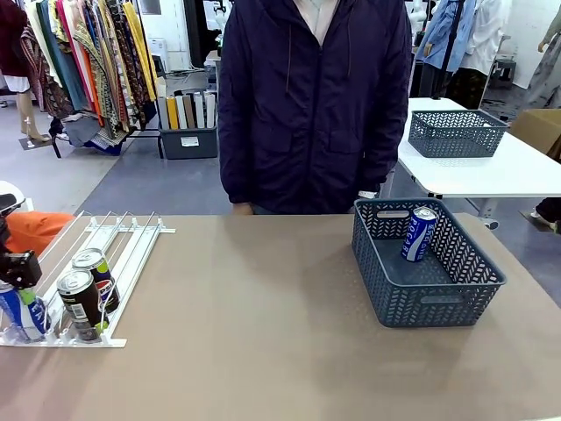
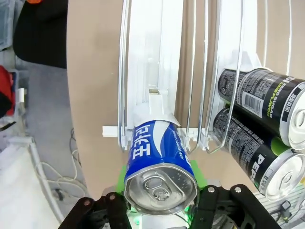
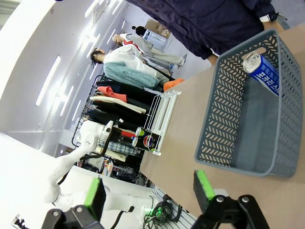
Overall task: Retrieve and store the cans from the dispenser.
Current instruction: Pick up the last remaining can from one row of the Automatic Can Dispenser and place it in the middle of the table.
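Left hand (image 2: 159,185) clamped tight on a blue-and-white can (image 2: 155,152) at the front end of the dispenser (image 1: 131,237), on the bench's left edge. Two dark cans (image 1: 86,289) sit in a nearby lane (one Pepsi). Right hand (image 3: 150,191) wide open, empty, over the bench (image 1: 263,333) near the grey basket (image 1: 438,303), which holds another blue can (image 1: 419,233).

The left gripper (image 2: 159,179) is black, its jointed links along six o'clock of the left wrist view studded with round silver screws (image 2: 210,190), with bright green pads (image 2: 196,172) on the fingers. The right gripper (image 3: 147,191) has the same black links and silver screws, its green pads at seven and five o'clock of its own view. The left arm (image 3: 90,138), at nine o'clock there, is glossy white with rounded segments
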### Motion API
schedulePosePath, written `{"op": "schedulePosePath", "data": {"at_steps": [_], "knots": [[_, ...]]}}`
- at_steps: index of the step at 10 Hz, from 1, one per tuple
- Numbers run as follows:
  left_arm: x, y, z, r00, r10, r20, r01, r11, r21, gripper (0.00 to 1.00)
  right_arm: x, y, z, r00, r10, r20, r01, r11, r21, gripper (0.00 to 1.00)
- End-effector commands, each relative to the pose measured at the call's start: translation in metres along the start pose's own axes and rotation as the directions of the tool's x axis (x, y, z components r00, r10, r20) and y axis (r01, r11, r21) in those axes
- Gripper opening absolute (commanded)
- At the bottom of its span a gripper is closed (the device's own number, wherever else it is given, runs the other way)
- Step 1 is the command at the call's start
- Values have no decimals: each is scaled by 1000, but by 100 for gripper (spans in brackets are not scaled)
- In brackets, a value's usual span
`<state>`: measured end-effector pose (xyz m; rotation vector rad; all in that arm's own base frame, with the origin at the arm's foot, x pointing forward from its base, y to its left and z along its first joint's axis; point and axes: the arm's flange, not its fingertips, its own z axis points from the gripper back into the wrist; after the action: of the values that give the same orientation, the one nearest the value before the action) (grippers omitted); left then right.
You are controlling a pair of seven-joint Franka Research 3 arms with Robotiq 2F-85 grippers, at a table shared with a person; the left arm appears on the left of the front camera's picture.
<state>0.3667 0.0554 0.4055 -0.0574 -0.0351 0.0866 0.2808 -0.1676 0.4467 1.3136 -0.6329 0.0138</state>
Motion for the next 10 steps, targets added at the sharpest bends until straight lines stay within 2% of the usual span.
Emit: {"op": "schedulePosePath", "data": {"at_steps": [1, 3, 5, 7, 8, 10], "knots": [[-3, -3, 2, 1000, -1, 5, 1, 1000, 5, 0, 5, 3, -2, 1000, 4, 22, -5, 1000, 21, 100], [-7, -6, 7, 1000, -10, 29, 9, 1000, 13, 0, 5, 3, -2, 1000, 4, 22, -5, 1000, 21, 100], [-17, -10, 31, 995, -38, 97, 35, 999, 39, 0, 5, 3, -2, 1000, 4, 22, -5, 1000, 21, 100], [-38, -20, 90, 988, -35, 147, 23, 996, 82, 0, 5, 3, -2, 1000, 4, 22, -5, 1000, 21, 100], [-51, -22, 121, 975, -76, 208, 60, 995, 85, 0, 5, 3, -2, 1000, 4, 22, -5, 1000, 21, 100], [-69, -17, 163, 947, -115, 301, 113, 993, 24, 0, 5, 3, -2, 1000, 4, 22, -5, 1000, 21, 100]]}}
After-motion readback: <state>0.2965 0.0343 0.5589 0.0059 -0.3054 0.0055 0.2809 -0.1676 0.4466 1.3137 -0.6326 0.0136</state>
